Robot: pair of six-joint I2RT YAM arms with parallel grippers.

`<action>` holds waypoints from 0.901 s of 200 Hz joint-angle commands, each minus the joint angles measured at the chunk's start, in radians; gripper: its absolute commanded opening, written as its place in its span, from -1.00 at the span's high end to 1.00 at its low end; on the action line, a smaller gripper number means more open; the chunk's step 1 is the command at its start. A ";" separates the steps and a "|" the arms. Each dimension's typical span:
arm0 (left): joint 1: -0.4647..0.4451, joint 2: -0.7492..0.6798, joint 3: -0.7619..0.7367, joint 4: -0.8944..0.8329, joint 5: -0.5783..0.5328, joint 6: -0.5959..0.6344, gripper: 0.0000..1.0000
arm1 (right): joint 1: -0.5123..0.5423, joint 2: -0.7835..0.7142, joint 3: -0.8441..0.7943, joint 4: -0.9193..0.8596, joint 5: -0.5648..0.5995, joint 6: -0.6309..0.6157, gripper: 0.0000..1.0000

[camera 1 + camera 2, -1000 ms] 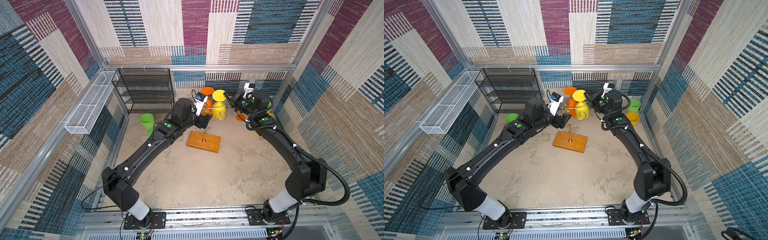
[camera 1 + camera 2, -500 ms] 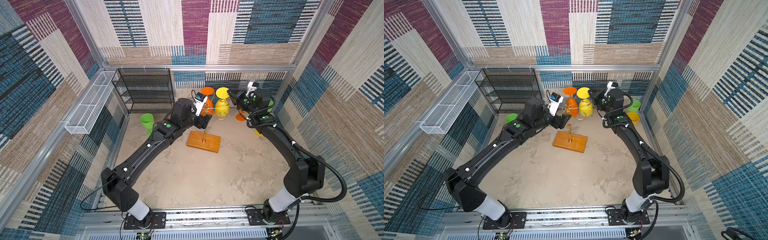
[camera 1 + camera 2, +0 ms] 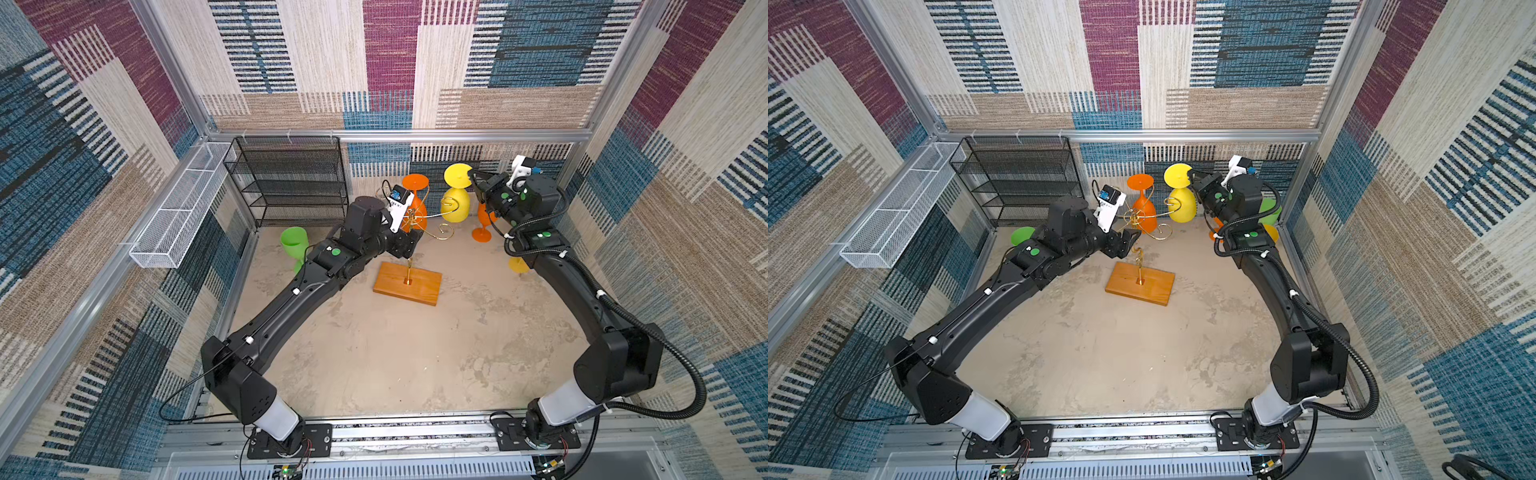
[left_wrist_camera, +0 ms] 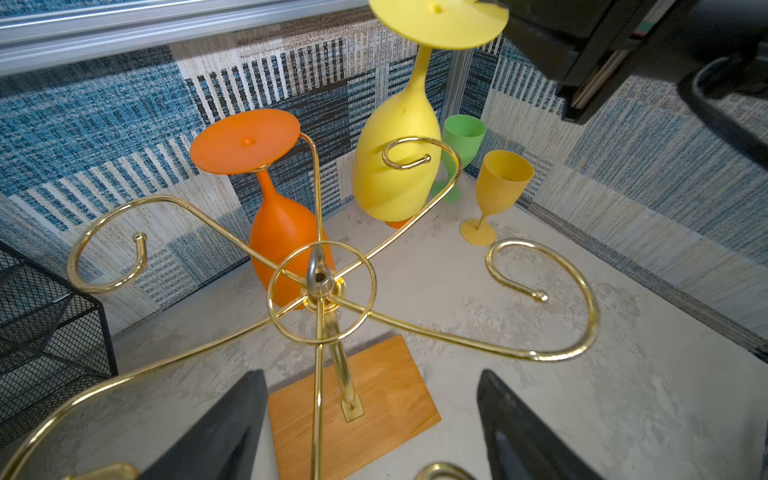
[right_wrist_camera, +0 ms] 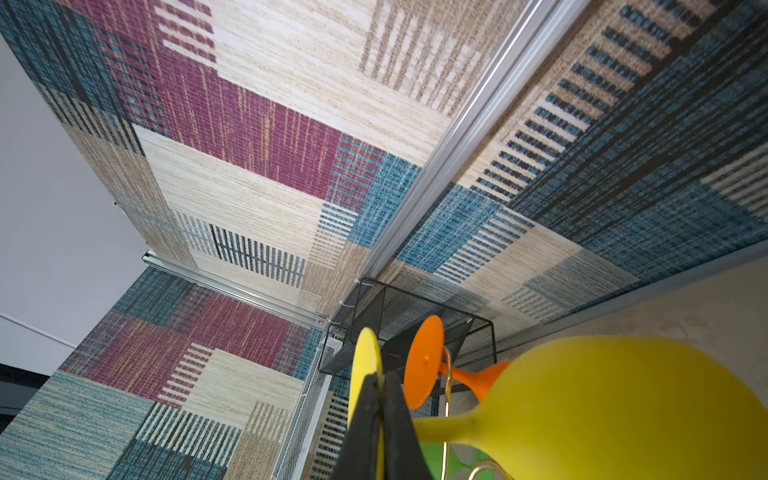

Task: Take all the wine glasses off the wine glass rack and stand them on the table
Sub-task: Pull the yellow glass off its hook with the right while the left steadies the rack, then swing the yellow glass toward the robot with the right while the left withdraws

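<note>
Status, removal step under way.

- Right hand (image 3: 473, 176): shut tight on the rim of the foot disc of the yellow wine glass (image 3: 455, 205). The glass was upside down, foot up and bowl down, carried in the air at the back of the table (image 3: 395, 353).
- Position of the glass: the foot sat above the scroll arms of the wine glass rack (image 3: 408, 284). In the left wrist view one empty curled arm crossed in front of the bowl. Whether wire and bowl touched could not be told.
- Left hand (image 4: 370, 374): wide open and holding nothing, its fingers on either side of the rack's stem above the wooden base, no contact visible.
- The orange wine glass (image 4: 282, 249) hung inverted on its own arm, untouched.

Judgement: the lift off the arm looked mostly done. What remained was to draw the bowl clear of the nearby scroll, away from the rack.
</note>
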 commanded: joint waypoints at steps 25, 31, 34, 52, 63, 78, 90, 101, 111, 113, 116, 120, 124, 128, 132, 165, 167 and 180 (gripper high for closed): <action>0.001 -0.020 -0.011 -0.007 -0.007 -0.015 -0.69 | -0.018 -0.079 0.021 0.037 0.040 -0.072 1.00; 0.001 -0.024 -0.013 -0.005 -0.011 -0.016 -0.71 | -0.020 -0.094 0.021 0.034 0.049 -0.086 1.00; 0.001 -0.026 -0.015 -0.005 -0.012 -0.015 -0.72 | -0.020 -0.102 0.021 0.032 0.056 -0.096 1.00; 0.001 -0.035 -0.023 -0.002 -0.021 -0.015 -0.78 | -0.021 -0.156 0.017 0.016 0.092 -0.150 1.00; 0.001 -0.040 -0.026 -0.001 -0.024 -0.015 -0.82 | -0.021 -0.201 0.004 0.008 0.112 -0.182 1.00; 0.001 -0.044 -0.029 -0.001 -0.027 -0.018 -0.87 | -0.021 -0.267 -0.031 -0.003 0.140 -0.223 1.00; 0.001 -0.046 -0.029 -0.001 -0.029 -0.021 -0.90 | -0.021 -0.327 -0.073 -0.010 0.159 -0.255 1.00; 0.001 -0.049 -0.031 -0.005 -0.028 -0.028 -0.93 | -0.021 -0.383 -0.115 -0.019 0.166 -0.285 1.00; 0.001 -0.049 -0.031 -0.012 -0.027 -0.033 -0.95 | -0.022 -0.431 -0.157 -0.022 0.171 -0.300 1.00; 0.002 -0.049 -0.031 -0.011 -0.027 -0.035 -0.96 | -0.022 -0.442 -0.165 -0.022 0.172 -0.305 1.00; 0.001 -0.049 -0.031 -0.015 -0.028 -0.039 -0.97 | -0.021 -0.458 -0.176 -0.024 0.175 -0.309 1.00; 0.002 -0.050 -0.032 -0.018 -0.028 -0.041 -0.98 | -0.021 -0.477 -0.191 -0.027 0.176 -0.316 1.00; 0.001 -0.051 -0.031 -0.023 -0.029 -0.044 -0.99 | -0.020 -0.494 -0.203 -0.035 0.179 -0.321 1.00; 0.001 -0.051 -0.031 -0.026 -0.028 -0.047 -0.99 | -0.020 -0.510 -0.215 -0.044 0.180 -0.327 1.00; 0.001 -0.054 -0.033 -0.029 -0.027 -0.050 -1.00 | -0.020 -0.526 -0.227 -0.054 0.179 -0.332 1.00; 0.001 -0.086 -0.063 -0.037 -0.027 -0.077 -0.99 | -0.020 -0.631 -0.343 -0.121 0.164 -0.366 1.00; 0.002 -0.089 -0.064 -0.037 -0.028 -0.078 -0.99 | -0.020 -0.634 -0.350 -0.126 0.161 -0.366 1.00; 0.002 -0.103 -0.069 -0.050 -0.025 -0.090 -0.99 | -0.019 -0.658 -0.394 -0.142 0.133 -0.366 1.00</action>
